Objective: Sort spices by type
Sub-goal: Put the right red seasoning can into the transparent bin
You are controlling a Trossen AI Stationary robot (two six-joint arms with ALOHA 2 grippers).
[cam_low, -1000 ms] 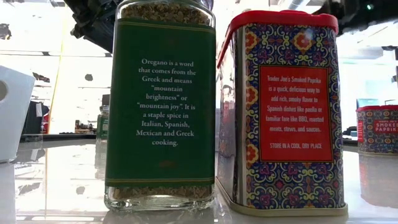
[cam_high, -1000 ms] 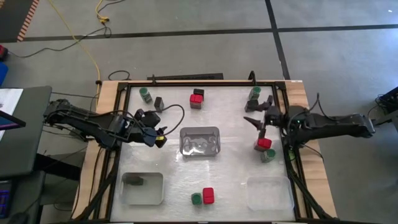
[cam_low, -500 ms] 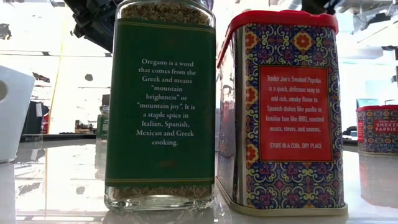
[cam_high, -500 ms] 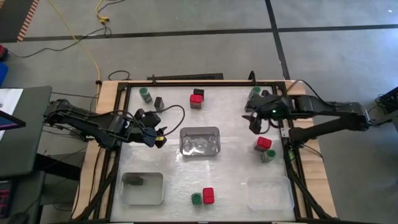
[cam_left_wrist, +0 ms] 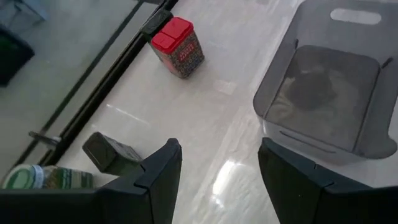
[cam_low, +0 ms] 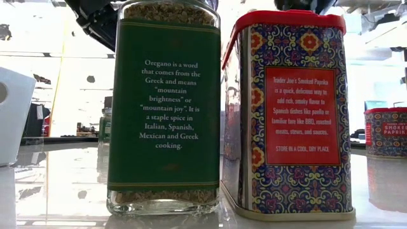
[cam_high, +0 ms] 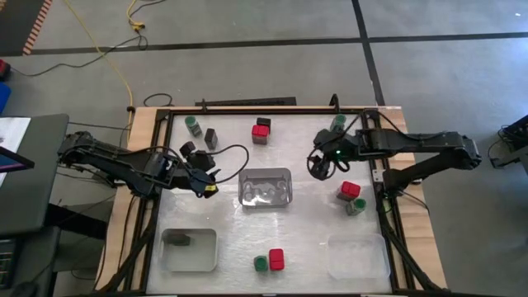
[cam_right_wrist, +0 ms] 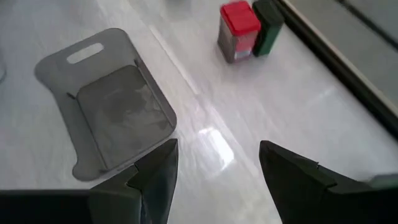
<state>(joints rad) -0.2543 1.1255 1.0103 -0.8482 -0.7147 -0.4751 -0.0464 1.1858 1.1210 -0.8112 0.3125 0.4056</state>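
The spices stand scattered on the white table. At the far side are a green-lidded jar (cam_high: 192,124), a dark box (cam_high: 211,137), a red-topped tin (cam_high: 261,132) and another green jar (cam_high: 337,124). A red tin (cam_high: 350,190) and a green jar (cam_high: 356,205) stand at the right. A green jar (cam_high: 261,263) and a red tin (cam_high: 276,259) stand at the near edge. A dark box (cam_high: 180,240) lies in the near left tray. My left gripper (cam_high: 203,171) hangs open left of the centre tray, and my right gripper (cam_high: 318,165) hangs open right of it. Both are above the table with nothing between the fingers (cam_left_wrist: 217,180) (cam_right_wrist: 217,180).
A clear tray (cam_high: 266,188) sits mid-table, a second tray (cam_high: 202,256) near left and a third tray (cam_high: 356,254) near right. A black frame (cam_high: 247,107) rims the table. The low view is filled by the oregano jar (cam_low: 164,108) and the paprika tin (cam_low: 289,108).
My right gripper has sunk a little from above the red tin at the right and swung toward the table's left, to beside the centre tray, tipping up from pointing down to slanting. My left gripper has rolled a little about its own axis, staying in place.
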